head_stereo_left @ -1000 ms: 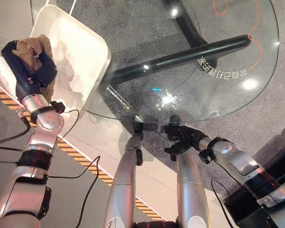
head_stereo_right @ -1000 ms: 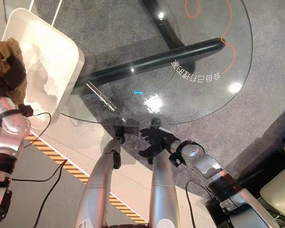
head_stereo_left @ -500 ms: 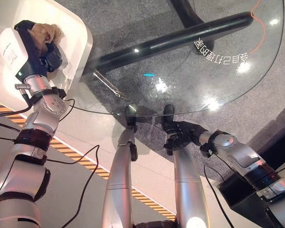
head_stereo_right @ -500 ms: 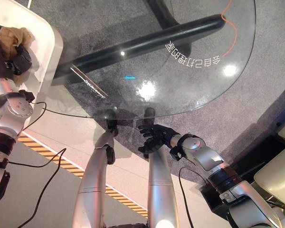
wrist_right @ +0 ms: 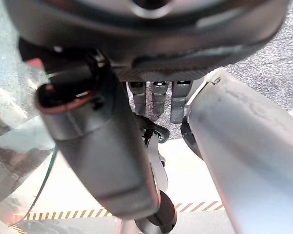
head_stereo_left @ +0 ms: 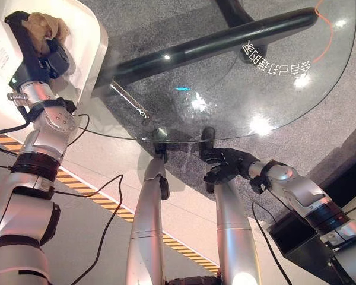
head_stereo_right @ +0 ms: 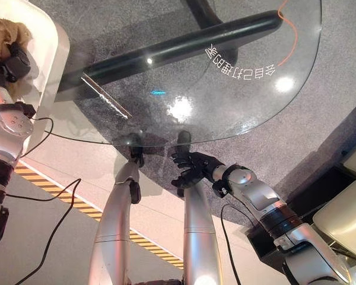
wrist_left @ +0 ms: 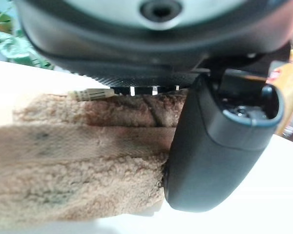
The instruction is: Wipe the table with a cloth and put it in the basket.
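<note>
1. The left hand [head_stereo_left: 38,53] has moved a bit further over the white basket [head_stereo_left: 89,35] since before, fingers still clamped on the tan cloth [head_stereo_left: 43,25].
2. The right hand [head_stereo_left: 225,166] hangs below the glass table [head_stereo_left: 273,101] edge, fingers loosely apart, holding nothing.

Tan fleecy cloth [head_stereo_left: 43,27], bunched, over white basket [head_stereo_left: 86,44]

Left arm reaches forward, its hand [head_stereo_left: 38,56] with fingers curled tight. Right arm bends inward, its hand [head_stereo_left: 225,166] with fingers loosely spread.
</note>
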Controlling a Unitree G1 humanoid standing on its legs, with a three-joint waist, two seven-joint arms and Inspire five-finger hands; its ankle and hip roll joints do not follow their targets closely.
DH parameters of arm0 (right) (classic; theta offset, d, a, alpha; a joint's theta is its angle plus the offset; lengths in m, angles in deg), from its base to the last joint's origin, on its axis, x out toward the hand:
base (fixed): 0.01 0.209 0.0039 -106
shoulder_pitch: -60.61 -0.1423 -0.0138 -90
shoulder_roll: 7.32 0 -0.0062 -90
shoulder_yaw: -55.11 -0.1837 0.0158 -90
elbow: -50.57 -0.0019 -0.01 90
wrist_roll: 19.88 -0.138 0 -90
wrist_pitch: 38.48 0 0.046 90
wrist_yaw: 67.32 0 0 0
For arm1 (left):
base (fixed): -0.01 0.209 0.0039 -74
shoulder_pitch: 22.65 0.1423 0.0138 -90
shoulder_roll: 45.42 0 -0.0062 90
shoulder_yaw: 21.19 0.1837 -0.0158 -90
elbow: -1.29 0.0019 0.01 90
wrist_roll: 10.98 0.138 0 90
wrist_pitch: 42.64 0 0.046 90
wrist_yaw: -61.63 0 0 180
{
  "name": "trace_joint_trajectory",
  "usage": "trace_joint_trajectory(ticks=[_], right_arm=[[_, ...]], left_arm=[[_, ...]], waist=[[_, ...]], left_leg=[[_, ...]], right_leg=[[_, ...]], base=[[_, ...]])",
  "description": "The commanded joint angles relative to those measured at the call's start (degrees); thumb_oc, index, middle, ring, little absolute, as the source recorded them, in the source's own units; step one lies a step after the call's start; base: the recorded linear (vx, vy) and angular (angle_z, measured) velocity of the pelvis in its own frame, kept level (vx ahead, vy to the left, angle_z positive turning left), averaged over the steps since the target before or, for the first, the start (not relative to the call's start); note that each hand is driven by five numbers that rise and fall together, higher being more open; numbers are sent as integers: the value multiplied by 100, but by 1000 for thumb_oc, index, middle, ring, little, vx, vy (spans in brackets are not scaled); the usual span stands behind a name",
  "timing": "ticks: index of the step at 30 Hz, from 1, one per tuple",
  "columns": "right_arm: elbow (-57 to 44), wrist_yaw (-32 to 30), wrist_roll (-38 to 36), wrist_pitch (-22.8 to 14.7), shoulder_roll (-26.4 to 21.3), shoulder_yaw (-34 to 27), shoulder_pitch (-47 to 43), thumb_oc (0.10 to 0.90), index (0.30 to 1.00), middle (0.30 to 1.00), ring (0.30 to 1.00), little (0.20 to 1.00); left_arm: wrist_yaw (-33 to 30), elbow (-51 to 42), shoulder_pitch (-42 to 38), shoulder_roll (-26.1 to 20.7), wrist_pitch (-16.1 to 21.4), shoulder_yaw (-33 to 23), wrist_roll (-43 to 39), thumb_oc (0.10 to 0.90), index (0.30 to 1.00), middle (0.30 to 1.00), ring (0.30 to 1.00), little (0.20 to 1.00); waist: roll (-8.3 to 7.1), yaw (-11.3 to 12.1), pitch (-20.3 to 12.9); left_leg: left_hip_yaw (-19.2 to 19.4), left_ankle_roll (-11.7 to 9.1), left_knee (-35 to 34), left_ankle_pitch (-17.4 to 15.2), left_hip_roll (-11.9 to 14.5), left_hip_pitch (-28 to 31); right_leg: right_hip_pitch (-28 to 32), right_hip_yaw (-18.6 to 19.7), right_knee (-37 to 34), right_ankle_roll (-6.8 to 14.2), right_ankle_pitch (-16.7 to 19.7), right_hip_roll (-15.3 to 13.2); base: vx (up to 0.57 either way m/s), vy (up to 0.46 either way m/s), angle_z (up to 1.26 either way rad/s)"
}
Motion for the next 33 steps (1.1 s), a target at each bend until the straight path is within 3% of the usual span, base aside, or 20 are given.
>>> trace_joint_trajectory(ticks=[1,10,15,18,26,33], right_arm=[[-141,116,-216,71,-2,177,500,800,900,900,900,900],[-369,-40,-166,70,85,55,798,800,900,900,900,900],[-402,-119,-50,-134,187,-62,1099,800,900,900,900,900],[-446,-152,15,-204,266,-124,1245,800,900,900,900,900],[-456,-95,245,-343,509,-321,1626,800,900,900,900,900],[-202,-171,283,-506,679,-393,1793,800,900,900,900,900]], left_arm=[[-17,488,87,-292,-261,-305,-257,800,900,900,900,900],[-237,180,366,-398,-100,-481,-90,800,900,900,900,900],[-374,-174,883,-410,234,-842,-321,800,900,900,900,900],[-320,-385,1225,-356,548,-1161,-935,800,900,900,900,900],[-58,-819,2086,-216,1133,-1960,-1600,800,900,900,900,900],[498,-999,2402,-241,1363,-2272,-1937,800,900,900,900,900]], waist=[[-84,36,-128],[-22,94,-128],[12,165,-128],[40,211,-128],[139,341,-128],[177,440,-128]], left_leg=[[130,-100,31,-345,-286,256],[116,-93,30,-398,-309,415],[69,-72,-74,-404,-350,666],[33,-73,-142,-397,-361,825],[-107,-79,-272,-410,-418,1350],[-178,-102,-360,-453,-450,1928]], right_leg=[[185,79,-317,193,144,431],[330,12,-296,154,53,388],[568,-60,-375,138,11,378],[733,-112,-414,122,-26,368],[1306,-279,-477,51,-187,334],[1938,-407,-543,9,-318,296]], base=[[-21,-36,-1],[-20,-51,-1],[-33,-96,1],[-34,-87,2],[-41,-100,5],[-38,-88,5]])
